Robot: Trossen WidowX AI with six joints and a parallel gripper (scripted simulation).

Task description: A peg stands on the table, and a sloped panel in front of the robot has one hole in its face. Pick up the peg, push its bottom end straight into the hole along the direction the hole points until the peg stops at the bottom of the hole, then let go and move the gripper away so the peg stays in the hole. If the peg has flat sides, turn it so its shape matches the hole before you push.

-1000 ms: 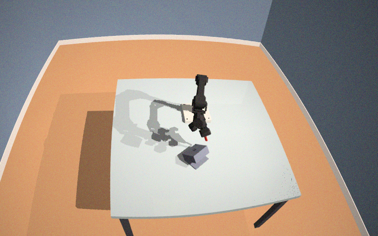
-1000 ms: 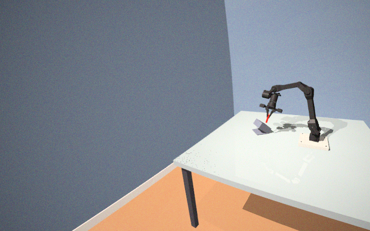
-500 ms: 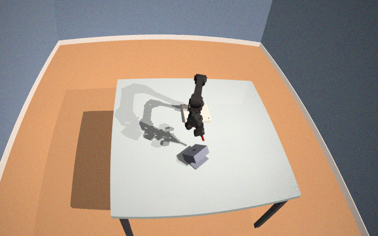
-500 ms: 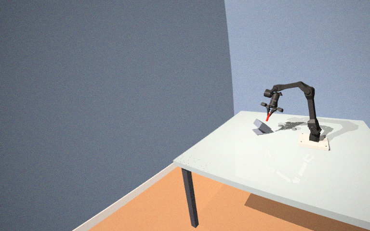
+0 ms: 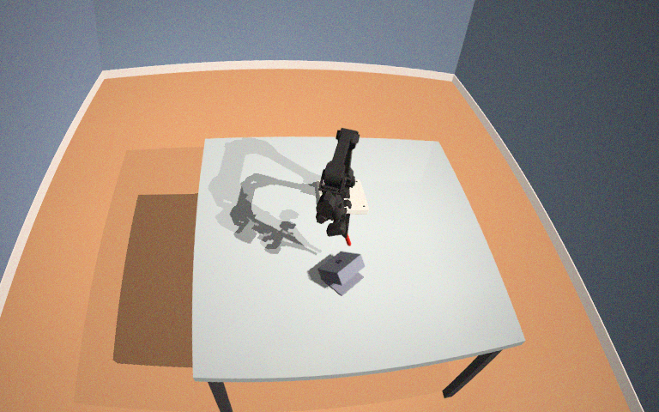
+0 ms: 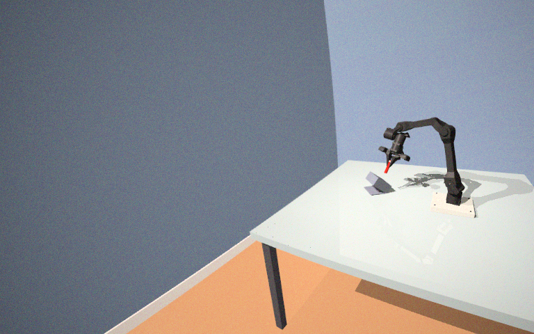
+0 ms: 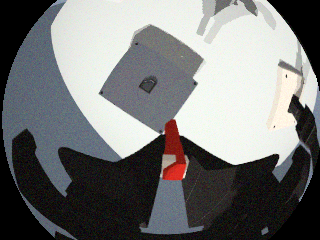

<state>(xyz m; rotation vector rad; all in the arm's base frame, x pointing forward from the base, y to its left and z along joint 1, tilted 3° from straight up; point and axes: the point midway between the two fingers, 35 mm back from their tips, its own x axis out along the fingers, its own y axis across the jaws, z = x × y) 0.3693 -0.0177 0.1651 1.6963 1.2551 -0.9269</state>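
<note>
A red peg (image 5: 348,240) (image 6: 387,168) (image 7: 173,140) is held between the fingertips of my gripper (image 6: 389,162) (image 7: 171,139), which is shut on it. The peg is tilted and its free end points down, in the air above the table. The grey sloped panel (image 5: 352,264) (image 6: 378,181) (image 7: 125,75) stands in front of the arm. Its face has one dark hole (image 7: 148,84) (image 5: 339,261) with a flat side and a rounded side. In the wrist view the peg's far end shows at the panel's near corner, away from the hole; in the exterior view it is above the panel, apart from it.
The arm's white base plate (image 5: 359,199) (image 6: 452,209) (image 7: 281,100) is on the table (image 5: 413,291) (image 6: 315,220), behind the panel as seen in the top view. The arm's shadow falls on the table beside it. Walls stand beyond the table.
</note>
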